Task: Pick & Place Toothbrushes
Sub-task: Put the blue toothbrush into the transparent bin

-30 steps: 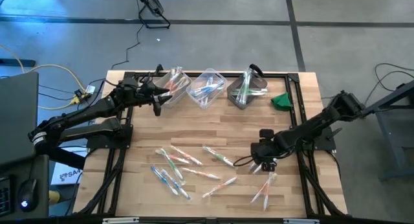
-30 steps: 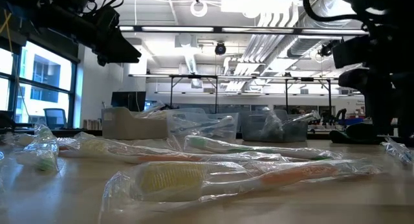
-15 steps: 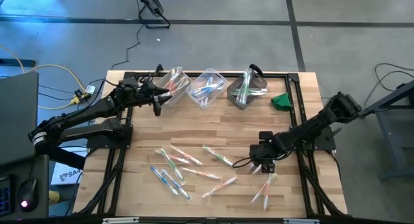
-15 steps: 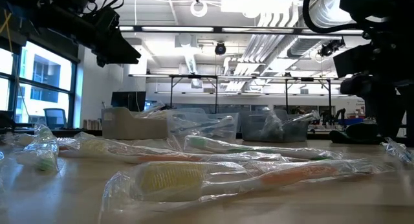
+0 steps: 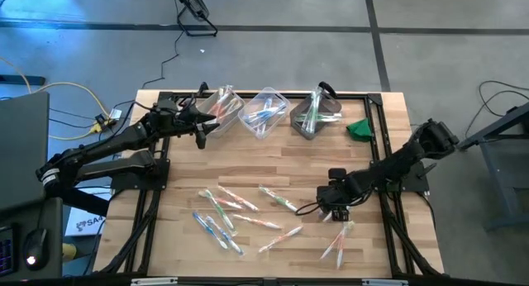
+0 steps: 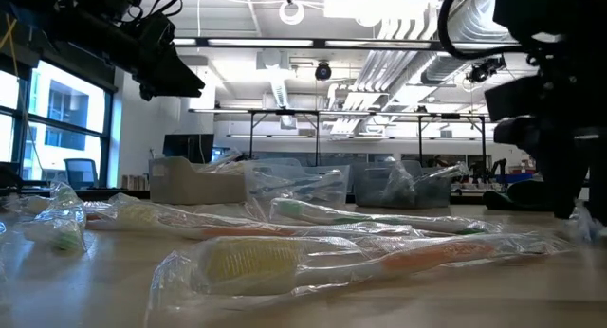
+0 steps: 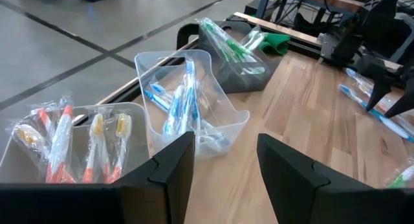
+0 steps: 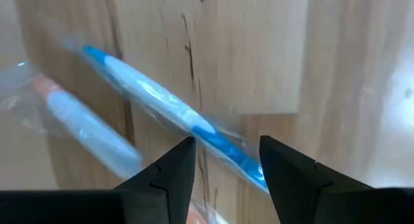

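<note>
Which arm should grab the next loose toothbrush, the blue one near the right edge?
Right. The right hand hangs open just above the blue toothbrush, which lies between its fingers in the right wrist view. The left hand waits open by the bins, far from it.

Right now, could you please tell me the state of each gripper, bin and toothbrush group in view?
Left gripper: open, empty, by the bins.
Right gripper: open, over a blue toothbrush.
Three bins: each holds toothbrushes.
Loose toothbrushes: wrapped, lying flat on the table.
</note>
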Action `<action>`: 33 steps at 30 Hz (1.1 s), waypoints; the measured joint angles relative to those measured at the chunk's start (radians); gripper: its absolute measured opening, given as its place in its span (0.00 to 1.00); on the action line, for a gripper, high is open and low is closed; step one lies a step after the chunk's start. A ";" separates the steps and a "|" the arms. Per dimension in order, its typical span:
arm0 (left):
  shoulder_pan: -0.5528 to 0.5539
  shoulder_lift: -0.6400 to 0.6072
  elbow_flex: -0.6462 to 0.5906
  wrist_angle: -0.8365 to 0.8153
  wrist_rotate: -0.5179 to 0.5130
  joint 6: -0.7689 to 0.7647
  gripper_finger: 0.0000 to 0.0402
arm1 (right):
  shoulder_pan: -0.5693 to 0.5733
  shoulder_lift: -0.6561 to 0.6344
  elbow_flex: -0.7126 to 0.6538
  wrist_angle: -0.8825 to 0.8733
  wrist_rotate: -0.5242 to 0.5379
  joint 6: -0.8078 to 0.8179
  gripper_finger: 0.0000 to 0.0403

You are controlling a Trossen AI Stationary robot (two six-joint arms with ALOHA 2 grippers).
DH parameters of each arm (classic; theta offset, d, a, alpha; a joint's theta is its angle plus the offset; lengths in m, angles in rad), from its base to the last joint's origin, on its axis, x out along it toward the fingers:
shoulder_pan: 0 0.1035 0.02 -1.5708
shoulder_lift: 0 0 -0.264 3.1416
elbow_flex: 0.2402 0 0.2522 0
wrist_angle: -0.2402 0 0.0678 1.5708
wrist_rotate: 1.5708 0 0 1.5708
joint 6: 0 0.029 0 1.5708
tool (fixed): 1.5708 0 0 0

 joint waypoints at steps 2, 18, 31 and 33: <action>0.000 0.000 0.000 0.000 0.000 0.000 0.41 | 0.000 0.030 0.005 0.018 -0.002 -0.010 0.41; 0.000 0.000 0.000 0.000 0.003 0.000 0.41 | 0.001 0.069 0.003 0.031 -0.006 -0.009 0.29; 0.000 0.000 0.000 0.000 0.002 0.000 0.41 | 0.001 0.070 0.001 0.058 0.012 -0.006 0.06; 0.000 0.000 0.000 0.000 0.002 0.000 0.41 | 0.001 0.070 0.000 0.062 0.015 -0.006 0.06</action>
